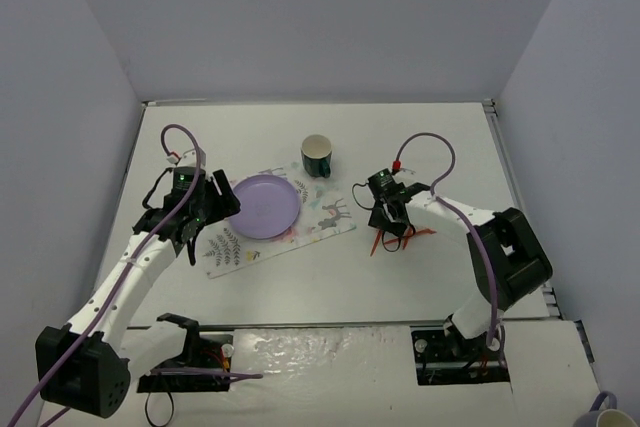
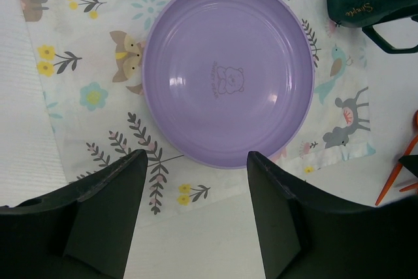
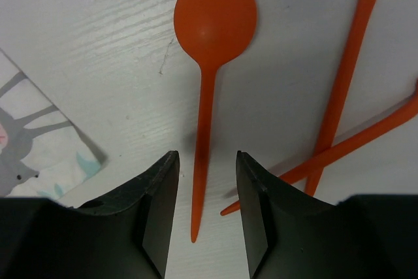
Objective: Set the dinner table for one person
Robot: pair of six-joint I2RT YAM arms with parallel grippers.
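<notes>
Dinner table [image 1: 430,137]: a flat matte white top that fills the floor of the enclosure from the arms' bases at its near edge to the walls at its far edge. By its look it is rigid, heavy and fixed, a surface to set things on and not a thing to grip. Its smooth face probably lets light items slide under a sideways nudge. Left of its middle lies a printed placemat [image 1: 330,215], turned askew, with a lilac plate [image 1: 263,206] resting on it. A dark green mug [image 1: 317,155] stands upright at the mat's far edge. On bare table just off the mat's right edge lie three orange utensils: a spoon [image 3: 208,96] and two other long pieces [image 3: 343,89] that cross each other beside it and whose kind cannot be told. The right gripper [image 3: 206,161] is low over the spoon, one jaw on each side of the thin handle. A gap shows on both sides, so nothing is gripped yet. The spoon looks light, stiff and thin, and it lies flat, so it is best pinched across the handle near its middle, squarely, or it may skid or pivot. The left gripper [image 2: 196,155] hangs by the plate's left rim, with jaws well apart and empty.
</notes>
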